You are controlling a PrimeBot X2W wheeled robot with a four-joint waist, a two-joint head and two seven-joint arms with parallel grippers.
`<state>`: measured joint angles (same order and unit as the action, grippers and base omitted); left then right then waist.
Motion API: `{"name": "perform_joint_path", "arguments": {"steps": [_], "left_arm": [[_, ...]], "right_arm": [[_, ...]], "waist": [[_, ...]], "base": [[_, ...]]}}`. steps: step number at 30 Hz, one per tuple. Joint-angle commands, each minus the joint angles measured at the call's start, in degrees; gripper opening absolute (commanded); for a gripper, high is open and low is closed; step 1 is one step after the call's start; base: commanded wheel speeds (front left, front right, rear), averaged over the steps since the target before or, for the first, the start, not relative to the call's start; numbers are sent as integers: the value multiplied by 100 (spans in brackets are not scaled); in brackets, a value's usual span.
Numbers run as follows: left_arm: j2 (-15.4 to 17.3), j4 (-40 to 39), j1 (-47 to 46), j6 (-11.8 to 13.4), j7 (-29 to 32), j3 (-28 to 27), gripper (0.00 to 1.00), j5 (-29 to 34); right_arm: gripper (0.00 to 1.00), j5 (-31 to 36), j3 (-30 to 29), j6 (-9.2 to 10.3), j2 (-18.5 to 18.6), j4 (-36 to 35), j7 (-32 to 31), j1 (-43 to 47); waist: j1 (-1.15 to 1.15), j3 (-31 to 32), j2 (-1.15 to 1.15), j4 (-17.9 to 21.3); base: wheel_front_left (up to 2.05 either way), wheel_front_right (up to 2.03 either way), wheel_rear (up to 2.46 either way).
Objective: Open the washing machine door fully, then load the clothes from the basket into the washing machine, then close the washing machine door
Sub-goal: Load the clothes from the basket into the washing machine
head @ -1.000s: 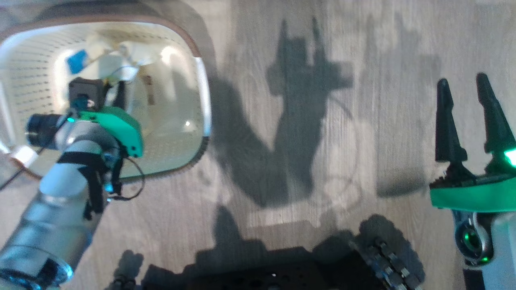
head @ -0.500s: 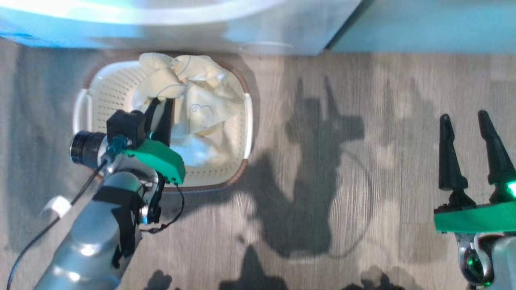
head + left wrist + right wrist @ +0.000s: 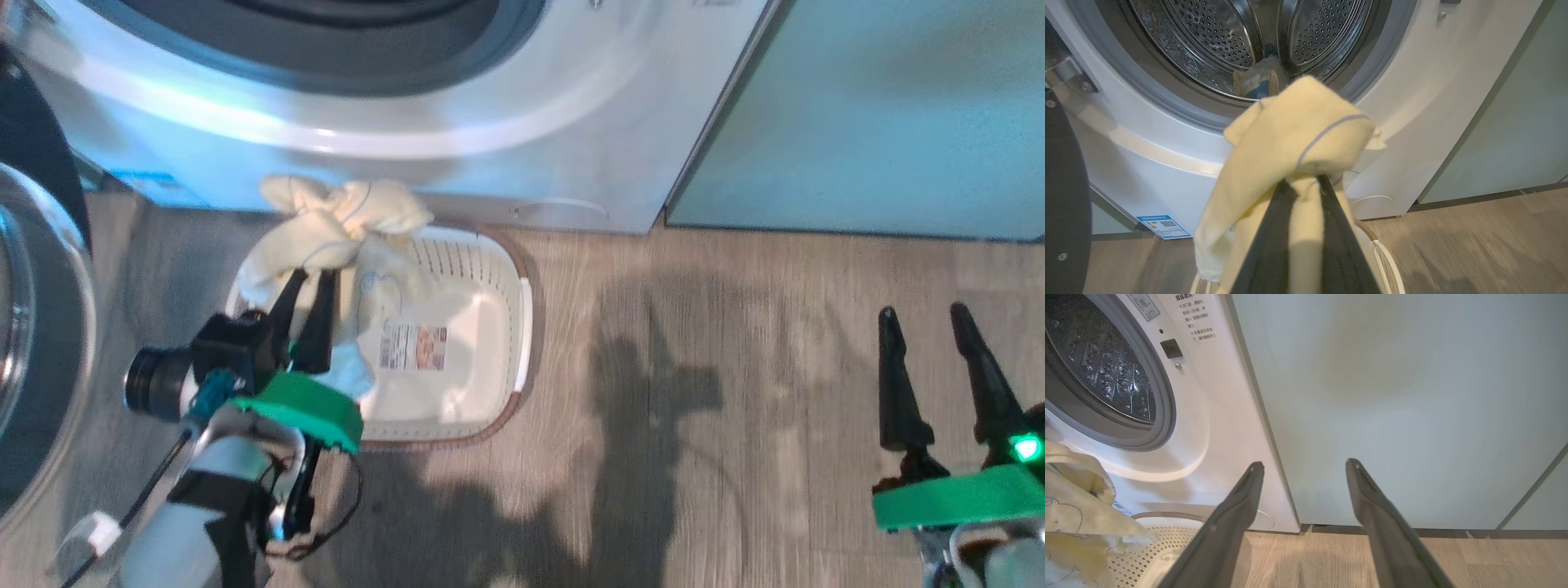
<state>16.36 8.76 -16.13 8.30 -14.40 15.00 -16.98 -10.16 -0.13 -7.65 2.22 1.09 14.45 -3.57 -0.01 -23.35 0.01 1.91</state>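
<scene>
Left end effector [image 3: 1304,181] pinched on the clothes [image 3: 343,216], hanging over the basket [image 3: 522,327] edge nearest the washing machine [image 3: 1167,163]; drum [image 3: 1216,36] straight ahead, higher; right end effector [image 3: 922,314] wide, empty, well apart.

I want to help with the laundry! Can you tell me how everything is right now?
washing machine door: swung open.
washing machine: mouth uncovered, small cloth piece inside.
basket: upright on the floor, base label showing.
left gripper: shut on the clothes.
clothes: lifted over the basket, hanging from the left gripper.
right gripper: open, empty.
</scene>
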Motion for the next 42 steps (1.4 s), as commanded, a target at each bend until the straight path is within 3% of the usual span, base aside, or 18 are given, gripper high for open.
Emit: {"name": "perform_joint_path", "arguments": {"steps": [1, 21, 42], "left_arm": [[264, -340, 107, 81, -41, -274, 0, 33], [578, -1414, 1470, 357, 511, -341, 0, -113], [559, -1527, 1719, 458, 626, -207, 0, -177]], "right_arm": [[100, 11, 85, 16, 65, -116, 55, 139], [100, 82, 182, 16, 65, -98, -195, 864], [100, 70, 247, 16, 65, -313, -375, 1112]], "waist": [[1, 409, -1, -4], [1, 1904, -1, -102], [1, 2127, -1, -65]], "base": [[0, 0, 0], [0, 0, 0], [0, 0, 0]]}}
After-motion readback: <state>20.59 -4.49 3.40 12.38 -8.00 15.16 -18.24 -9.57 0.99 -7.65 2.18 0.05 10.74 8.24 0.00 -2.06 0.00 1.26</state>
